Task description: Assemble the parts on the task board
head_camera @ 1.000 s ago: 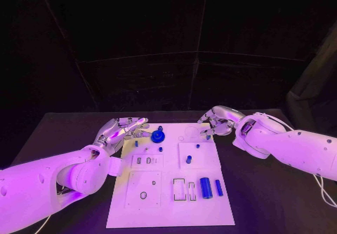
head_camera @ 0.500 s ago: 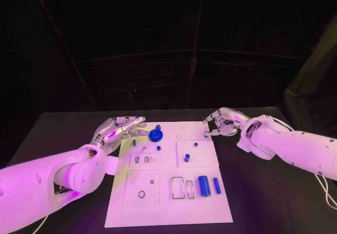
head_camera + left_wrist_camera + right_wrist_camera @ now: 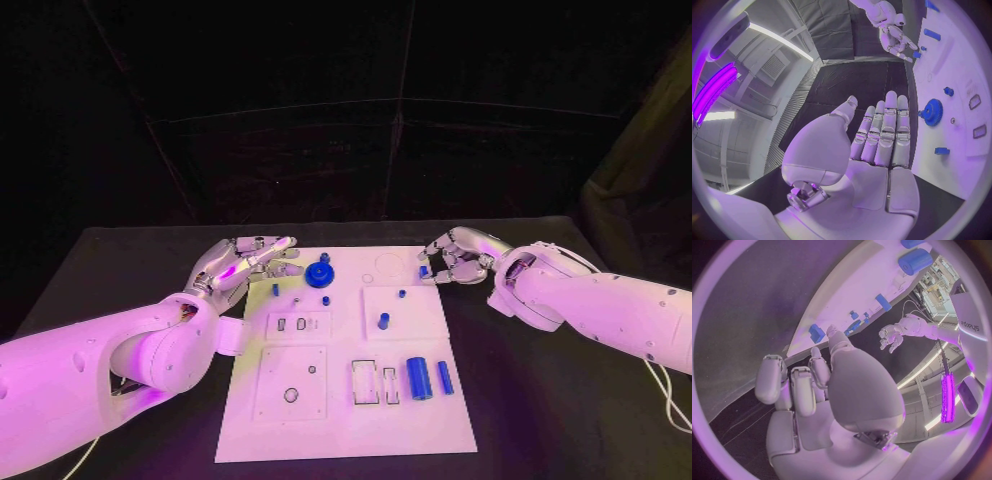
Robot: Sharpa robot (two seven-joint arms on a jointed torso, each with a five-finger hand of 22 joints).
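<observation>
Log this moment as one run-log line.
left hand: open, beside task board | right hand: small blue part at fingers, hold unclear | blue gear: on board

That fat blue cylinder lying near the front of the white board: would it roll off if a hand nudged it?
Probably. The blue cylinder lies on its side on the flat task board, so a sideways push would likely roll it. It looks rigid and smooth, perhaps slippery between fingers.

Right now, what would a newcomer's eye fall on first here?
The white task board in the middle of the black table, with the blue gear at its far end. The left hand and right hand hover at its far corners, holding nothing.
</observation>
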